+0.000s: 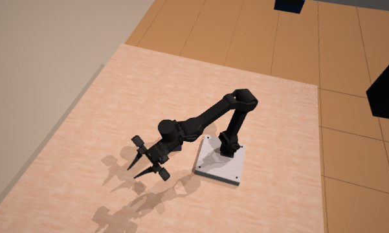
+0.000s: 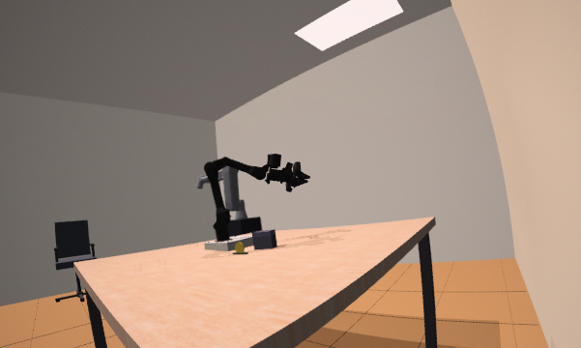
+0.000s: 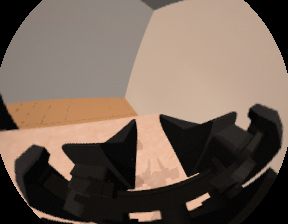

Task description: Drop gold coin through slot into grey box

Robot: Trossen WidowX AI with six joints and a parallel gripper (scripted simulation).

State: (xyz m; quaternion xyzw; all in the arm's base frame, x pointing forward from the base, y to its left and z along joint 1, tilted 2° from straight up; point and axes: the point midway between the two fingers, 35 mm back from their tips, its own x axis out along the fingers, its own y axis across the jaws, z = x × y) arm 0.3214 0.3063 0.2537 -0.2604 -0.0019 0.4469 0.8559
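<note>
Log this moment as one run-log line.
arm: raised above table, off target | gripper: partly open, empty | coin: upright in holder | box: beside coin, closed | phase: pre-grasp

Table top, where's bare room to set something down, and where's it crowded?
Bare wood runs from the coin to the near edge of the table, and right of the grey box toward the far corner. Crowded: by the base plate, where coin and box sit close.

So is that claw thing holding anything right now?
No. The gripper holds nothing; its fingers stand apart in the air, and the coin sits on the table.
</note>
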